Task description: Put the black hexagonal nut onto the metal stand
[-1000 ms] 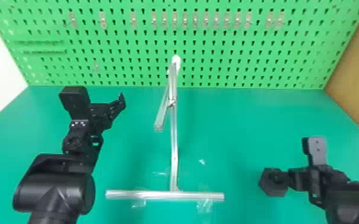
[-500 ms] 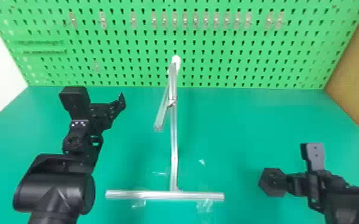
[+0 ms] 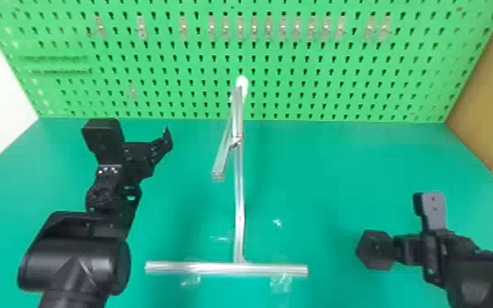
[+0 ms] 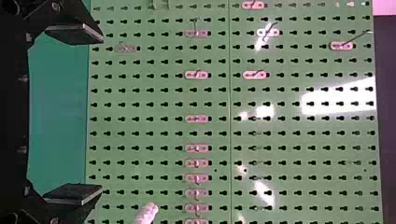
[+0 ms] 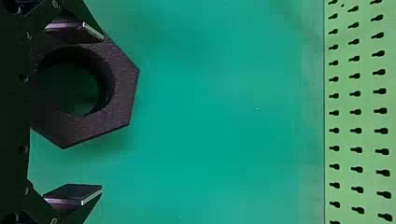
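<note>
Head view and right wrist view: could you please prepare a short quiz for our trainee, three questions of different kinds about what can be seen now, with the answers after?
1. Multiple choice. In the head view, where is the black hexagonal nut relative to the metal stand?
a) to the robot's left
b) to the robot's right
c) on top of it

2. True or false: the right end effector has its two fingers apart.

3. Fill in the blank: the green board beyond the stand is covered with rows of small ____.

Key: 1 b; 2 true; 3 holes.
</note>
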